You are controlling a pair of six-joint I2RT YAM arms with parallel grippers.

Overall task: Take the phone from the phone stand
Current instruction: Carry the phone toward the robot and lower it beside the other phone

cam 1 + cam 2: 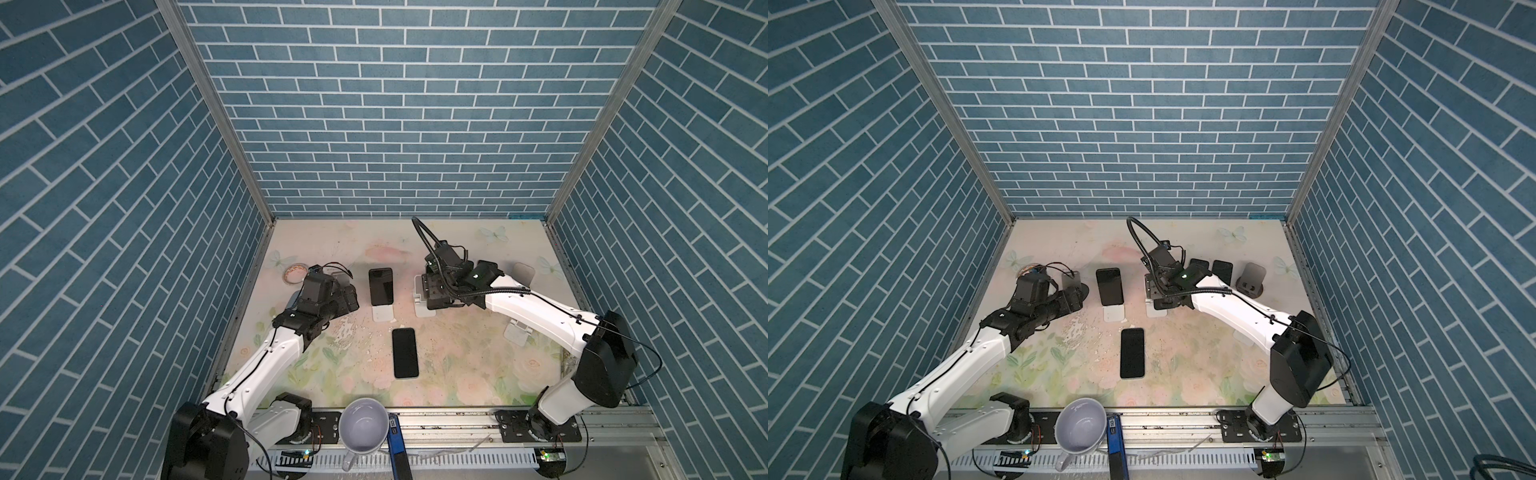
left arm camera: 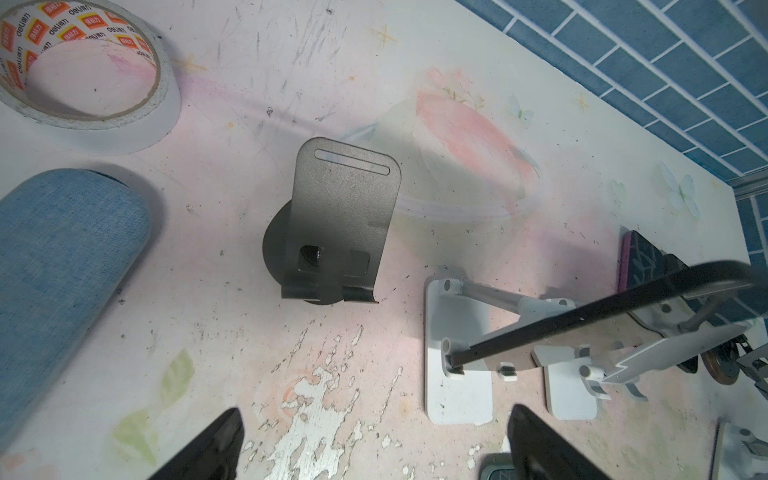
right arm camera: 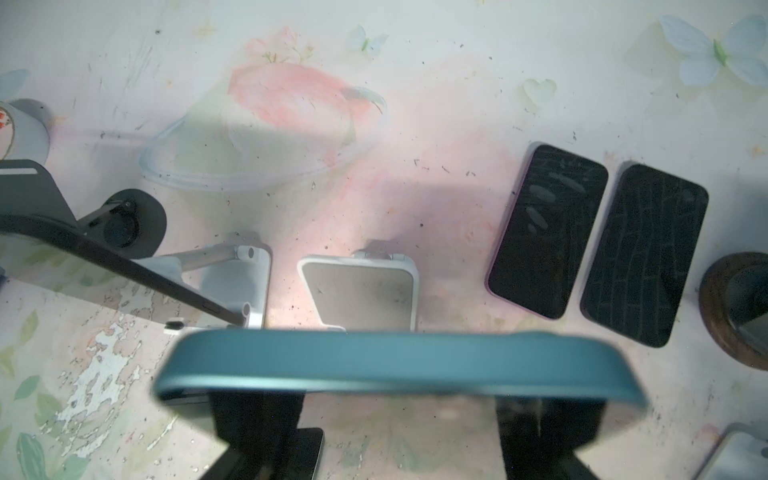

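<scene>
My right gripper point(image 3: 401, 415) is shut on a teal-edged phone point(image 3: 395, 357), which lies crosswise between its fingers. Just beyond it stands a white phone stand point(image 3: 361, 291) with a bare plate. In both top views this gripper point(image 1: 432, 291) hovers over that stand's base point(image 1: 426, 311) and hides the phone. A second black phone point(image 1: 381, 291) leans on another white stand point(image 1: 382, 312) in the middle. My left gripper point(image 2: 376, 436) is open and holds nothing, and an empty dark grey stand point(image 2: 340, 220) is ahead of it.
A tape roll point(image 2: 83, 70) and a blue fabric cylinder point(image 2: 54, 266) sit at the far left. Two phones point(image 3: 548, 228) point(image 3: 644, 253) lie flat behind the right arm, beside a round-based dark stand point(image 1: 1252, 278). Another phone point(image 1: 405, 352) lies flat mid-table. A mug point(image 1: 362, 424) rests on the front rail.
</scene>
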